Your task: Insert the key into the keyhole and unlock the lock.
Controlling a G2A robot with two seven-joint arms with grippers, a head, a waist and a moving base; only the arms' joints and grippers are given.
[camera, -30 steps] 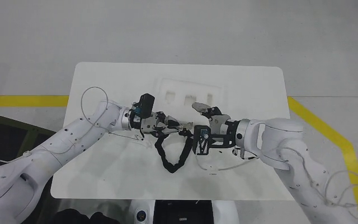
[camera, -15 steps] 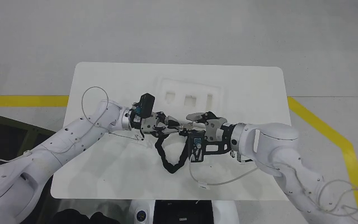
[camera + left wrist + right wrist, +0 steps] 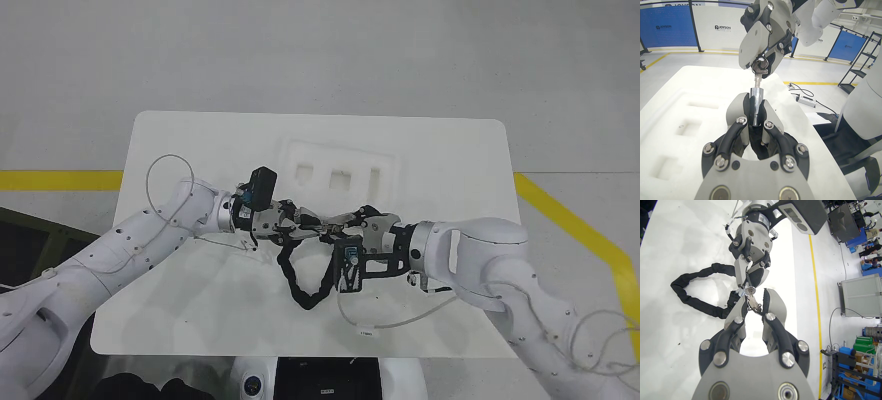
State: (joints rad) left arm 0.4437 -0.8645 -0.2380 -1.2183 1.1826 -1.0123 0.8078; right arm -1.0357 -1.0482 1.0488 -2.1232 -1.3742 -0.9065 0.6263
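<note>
key (image 3: 758, 80) between left pincer (image 3: 755, 100), right pincer (image 3: 759, 68)

Key (image 3: 759, 68): we count 1.
Lock (image 3: 756, 103): 1 chrome cyl., w/ 1 black-sleeved chain (image 3: 300, 287).
Pincers: we count 2 – left pincer (image 3: 754, 99), right pincer (image 3: 754, 295).
Fingers (image 3: 734, 108): 2 per pincer, so 4 by our count.
Arms: 2 as well – left arm (image 3: 150, 235), right arm (image 3: 490, 250).
Foam tray (image 3: 345, 150): 1; we make it 3 recesses (image 3: 340, 179) in it, all rect.
Bench (image 3: 170, 150): 1, white.
Yellow floor stripe (image 3: 60, 180): 2 stretches, 1 each side of bench.
</note>
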